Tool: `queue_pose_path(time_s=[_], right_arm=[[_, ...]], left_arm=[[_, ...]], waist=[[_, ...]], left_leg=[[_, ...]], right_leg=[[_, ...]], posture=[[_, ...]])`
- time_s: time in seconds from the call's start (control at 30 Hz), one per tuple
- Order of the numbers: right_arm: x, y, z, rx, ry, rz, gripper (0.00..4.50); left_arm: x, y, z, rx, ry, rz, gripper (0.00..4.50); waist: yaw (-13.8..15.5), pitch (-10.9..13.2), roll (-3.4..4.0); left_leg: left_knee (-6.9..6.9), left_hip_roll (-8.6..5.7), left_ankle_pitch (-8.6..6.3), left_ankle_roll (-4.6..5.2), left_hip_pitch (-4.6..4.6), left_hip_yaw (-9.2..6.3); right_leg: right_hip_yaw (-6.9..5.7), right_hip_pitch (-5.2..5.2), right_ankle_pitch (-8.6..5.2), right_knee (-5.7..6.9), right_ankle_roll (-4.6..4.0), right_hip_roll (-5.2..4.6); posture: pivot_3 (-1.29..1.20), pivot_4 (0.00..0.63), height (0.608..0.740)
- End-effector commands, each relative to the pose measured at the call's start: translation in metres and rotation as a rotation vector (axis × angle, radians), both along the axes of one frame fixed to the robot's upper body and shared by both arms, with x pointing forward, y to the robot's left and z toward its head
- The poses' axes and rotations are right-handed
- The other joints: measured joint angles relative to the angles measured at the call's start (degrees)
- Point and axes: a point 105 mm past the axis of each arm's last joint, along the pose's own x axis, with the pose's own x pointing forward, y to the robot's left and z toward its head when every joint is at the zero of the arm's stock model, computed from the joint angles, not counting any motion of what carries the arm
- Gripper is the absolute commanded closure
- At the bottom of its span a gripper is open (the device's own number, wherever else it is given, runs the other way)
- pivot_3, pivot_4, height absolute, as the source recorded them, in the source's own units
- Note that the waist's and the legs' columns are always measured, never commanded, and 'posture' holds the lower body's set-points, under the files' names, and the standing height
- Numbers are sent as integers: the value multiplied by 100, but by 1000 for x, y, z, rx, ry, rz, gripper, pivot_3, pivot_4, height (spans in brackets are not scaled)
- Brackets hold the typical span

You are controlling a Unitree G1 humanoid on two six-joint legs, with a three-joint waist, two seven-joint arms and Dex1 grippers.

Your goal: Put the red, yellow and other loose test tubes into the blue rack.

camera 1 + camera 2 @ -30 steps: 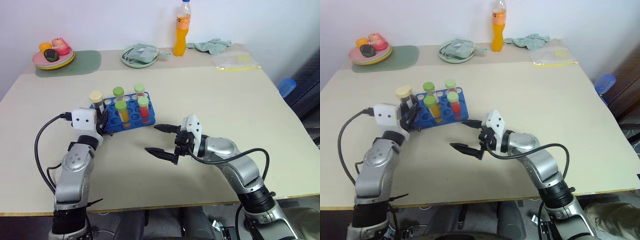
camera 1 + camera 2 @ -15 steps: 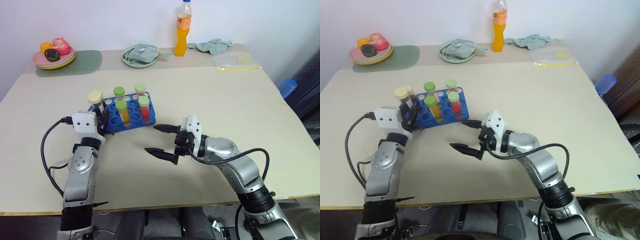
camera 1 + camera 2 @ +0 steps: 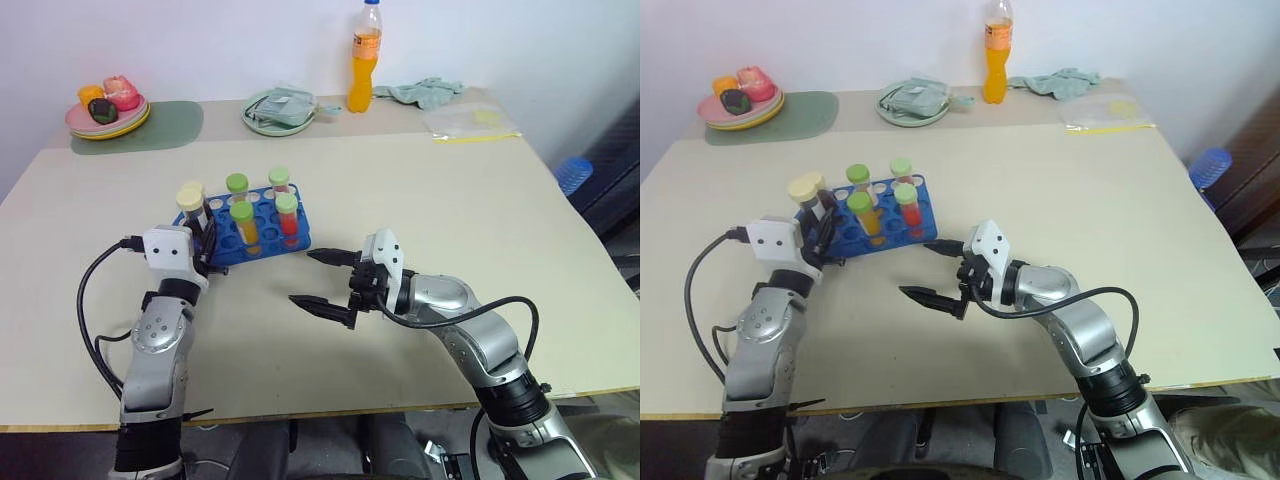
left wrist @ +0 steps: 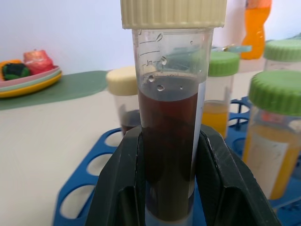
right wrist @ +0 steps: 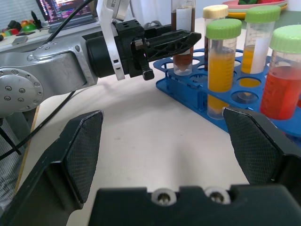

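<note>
Unmoved, left fingers (image 4: 141, 188) clamp the brown tube (image 4: 170, 141) over the blue rack (image 5: 263, 101) — right fingers (image 3: 322, 282) gape empty.

Left fingers (image 4: 127, 188) clamped on the brown tube; right fingers (image 5: 84, 150) spread wide.

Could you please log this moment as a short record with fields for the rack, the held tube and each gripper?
rack: blue rack on the table, with green-capped tubes of yellow and red liquid
held tube: cream-capped brown tube, upright, low over the rack's corner holes
left gripper: shut on the brown tube
right gripper: open, empty, beside the rack
</note>
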Motion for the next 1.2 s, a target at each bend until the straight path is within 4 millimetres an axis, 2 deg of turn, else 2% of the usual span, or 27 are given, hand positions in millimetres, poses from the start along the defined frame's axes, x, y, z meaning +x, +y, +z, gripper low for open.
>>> queue_pose_path(time_s=[0.03,0.43,0.63,0.83,1.0,1.1,1.2], right_arm=[[-2,2,12,37,-30,17,0],[-1,2,12,34,-35,13,0],[-1,1,12,36,-33,5,0],[-1,0,14,43,-45,-1,0],[2,-9,25,56,-77,-24,0],[1,-21,30,37,-95,-27,0],[8,-51,34,-29,-117,-94,0]], left_arm=[[-2,3,3,13,-10,11,3638],[10,-6,-6,-40,-4,-25,3638],[8,-3,-12,-54,12,-26,3638],[0,2,-6,-44,-11,-22,855],[-20,15,7,-31,-35,-48,855],[-37,25,14,-40,-19,-87,855],[-62,46,15,35,88,-144,855]], waist=[[1,0,0],[5,0,-1],[6,0,-1],[0,0,-1],[-9,0,0],[-10,1,1],[-9,1,1]], left_leg=[[0,0,0,0,0,0],[0,0,0,0,0,0],[1,0,0,0,0,-1],[1,0,0,0,0,-1],[-2,2,0,0,0,-1],[-2,3,-1,2,0,0],[-2,6,-2,3,0,0]], right_leg=[[0,0,0,0,0,0],[0,0,0,0,0,0],[-1,1,0,0,0,0],[-1,0,0,0,0,0],[0,-3,0,1,0,0],[2,-2,0,0,0,0],[1,-2,-1,-2,-1,0]], posture=[[0,150,740],[0,150,740],[0,150,740],[0,150,740],[0,150,740],[0,150,740],[0,150,740]])
